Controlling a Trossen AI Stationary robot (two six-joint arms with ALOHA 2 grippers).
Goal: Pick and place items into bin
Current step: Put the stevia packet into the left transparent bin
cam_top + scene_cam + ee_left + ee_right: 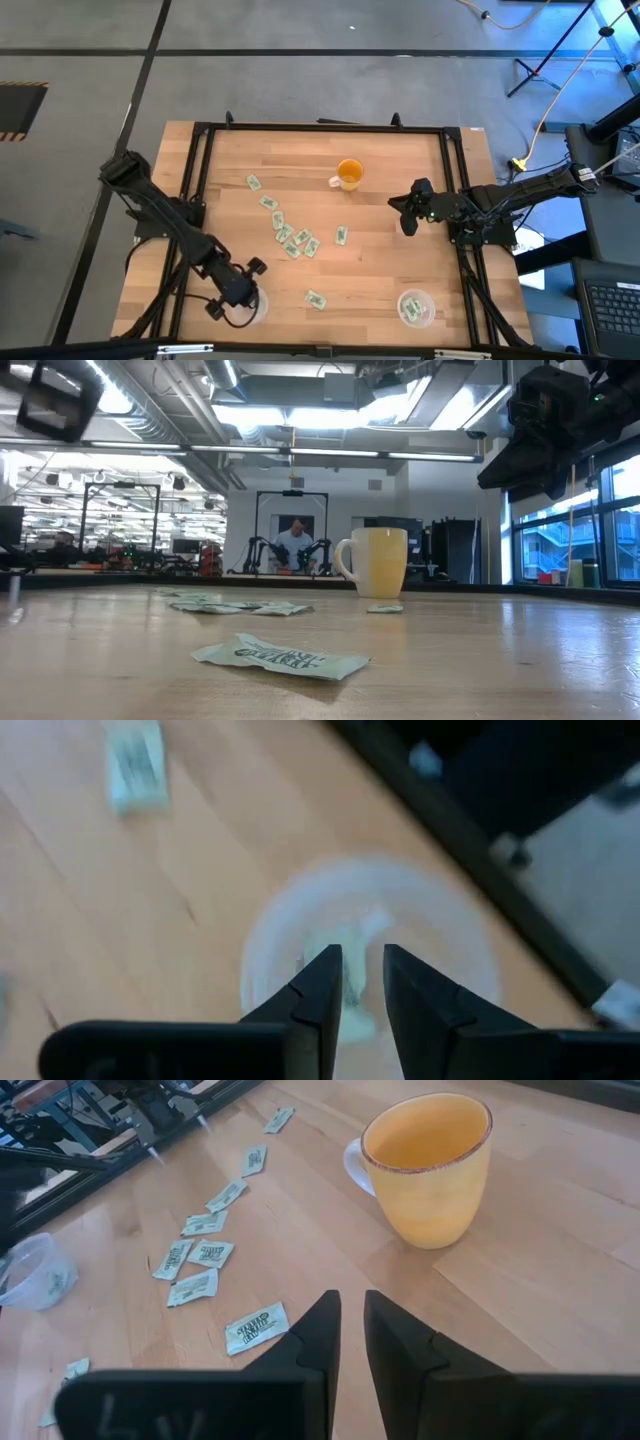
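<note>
Packets (292,237) are what this job is about: small flat green-and-white sachets lying loose on the wooden surface (380,280). Nearest the front edge sit two clear plastic bins. The left gripper (362,982) hangs right over the left bin (250,305), jaws slightly apart with nothing between them, and a pale packet (348,982) already lies in the cup below. The right bin (415,308) holds a packet or two as well. Between the bins, one stray packet (316,298) lies alone.

Further in, the main scatter runs in a loose diagonal across the middle, with one more (342,236) off to its right. Beyond that stands the orange mug (349,174), which is not for binning. The right gripper (349,1342) hovers above the surface just right of the mug, jaws nearly together and empty.

These sachets look feather-light, thin and floppy, lying nearly flush with the wood. I would judge a pinch across the short width best, jaws coming straight down and scraping slightly to lift an edge; overlapping ones risk coming up in pairs.
</note>
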